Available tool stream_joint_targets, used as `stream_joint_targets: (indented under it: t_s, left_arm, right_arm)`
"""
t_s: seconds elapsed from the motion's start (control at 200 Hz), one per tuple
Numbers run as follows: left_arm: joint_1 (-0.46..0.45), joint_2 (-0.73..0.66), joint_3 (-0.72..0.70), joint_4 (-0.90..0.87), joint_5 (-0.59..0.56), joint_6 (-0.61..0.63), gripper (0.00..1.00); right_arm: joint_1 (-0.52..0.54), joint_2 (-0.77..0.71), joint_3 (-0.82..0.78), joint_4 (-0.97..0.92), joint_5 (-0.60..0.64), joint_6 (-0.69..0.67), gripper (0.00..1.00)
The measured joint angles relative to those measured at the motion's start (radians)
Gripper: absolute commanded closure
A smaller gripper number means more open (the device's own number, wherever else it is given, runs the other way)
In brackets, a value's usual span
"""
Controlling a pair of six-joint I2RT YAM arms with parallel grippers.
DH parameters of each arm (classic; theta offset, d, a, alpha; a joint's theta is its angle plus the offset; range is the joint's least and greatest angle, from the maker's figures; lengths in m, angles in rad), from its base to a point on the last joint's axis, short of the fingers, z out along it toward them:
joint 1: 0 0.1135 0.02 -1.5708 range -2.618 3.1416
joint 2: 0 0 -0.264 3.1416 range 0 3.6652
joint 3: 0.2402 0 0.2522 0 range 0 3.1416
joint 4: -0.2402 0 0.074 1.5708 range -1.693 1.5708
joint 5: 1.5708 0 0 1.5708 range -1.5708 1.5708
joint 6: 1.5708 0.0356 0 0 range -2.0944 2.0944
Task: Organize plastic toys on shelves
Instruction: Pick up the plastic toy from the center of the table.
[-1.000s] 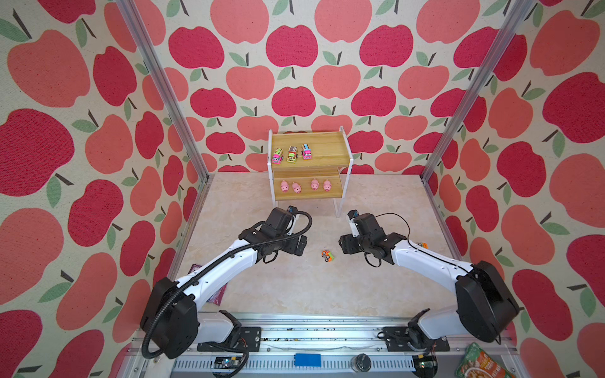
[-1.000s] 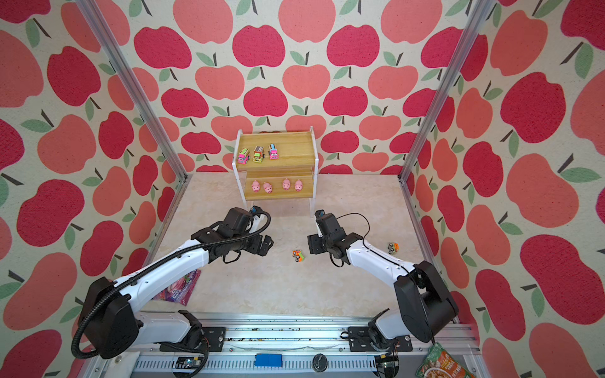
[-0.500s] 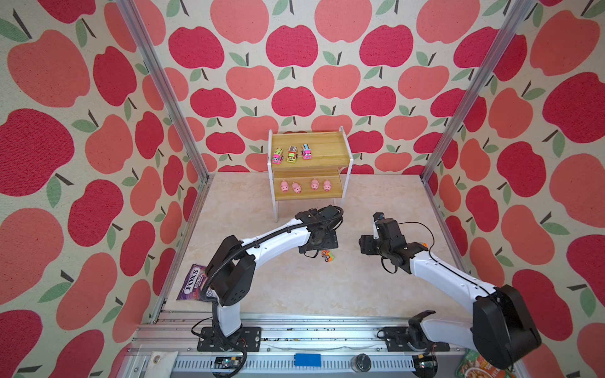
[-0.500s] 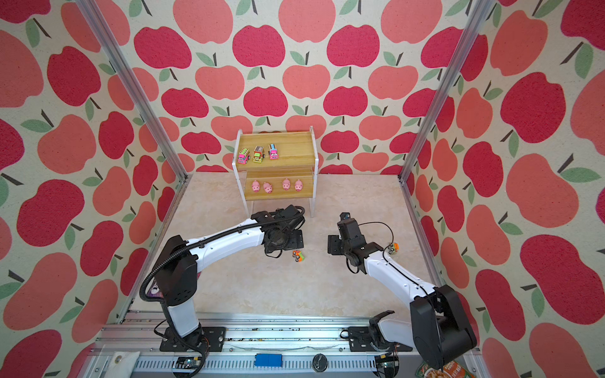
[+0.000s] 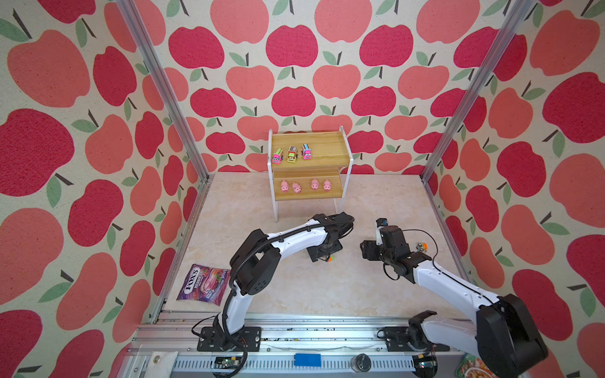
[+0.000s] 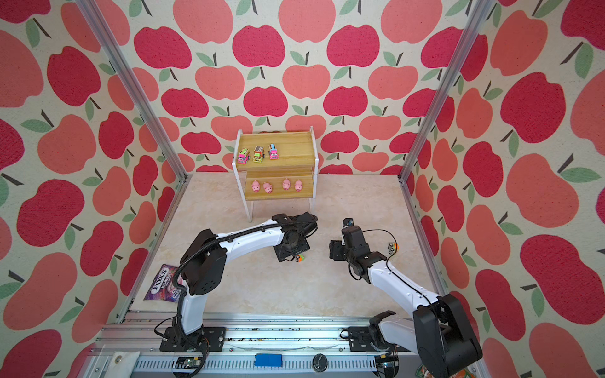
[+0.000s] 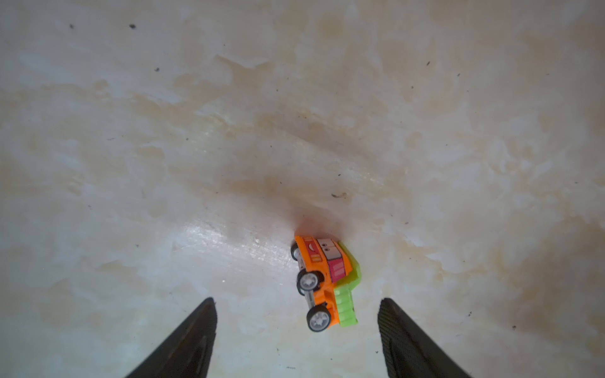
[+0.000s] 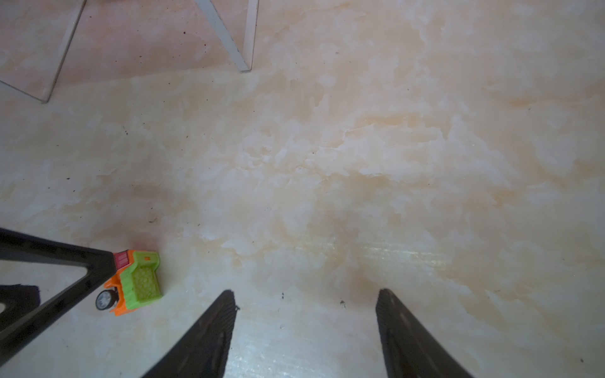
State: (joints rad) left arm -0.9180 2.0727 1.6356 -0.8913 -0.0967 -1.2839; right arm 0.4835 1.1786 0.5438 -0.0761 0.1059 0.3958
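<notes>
- White-and-black left arm [image 5: 294, 242] bends down at the wrist; black left gripper [image 7: 297, 299] has its jaws apart, empty.
- White-and-black right arm [image 5: 442, 281] reaches forward; black right gripper [image 8: 305, 290] is spread, empty.

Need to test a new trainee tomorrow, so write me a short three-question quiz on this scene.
1. True or false: the orange-green truck stands on its wheels.
2. How many pigs are on the lower shelf? A two, B three, C four.
3. Which gripper is at that truck, and is it open or shut?
Key: 1 false, it lies on its side. 2 C. 3 left gripper, open.
</notes>
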Motion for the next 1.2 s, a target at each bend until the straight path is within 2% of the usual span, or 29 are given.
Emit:
stream_joint_targets:
  t_s: [0.615,0.775,0.981,1.201]
  left_arm:
    - [0.019,0.082,0.035,0.011,-0.001,-0.032,0.30]
    - [0.020,0.092,0.035,0.027,0.000,-0.036,0.43]
    - [0.020,0.089,0.012,0.089,0.007,-0.061,0.50]
    - [0.027,-0.020,-0.174,0.290,0.033,-0.094,0.62]
  right_arm:
    - [0.000,-0.003,-0.019,0.039,-0.022,0.006,0.29]
    - [0.000,-0.003,-0.022,0.046,-0.027,0.006,0.29]
    - [0.000,-0.008,-0.024,0.046,-0.029,0.006,0.30]
    - [0.000,-0.058,-0.047,0.053,-0.061,0.004,0.30]
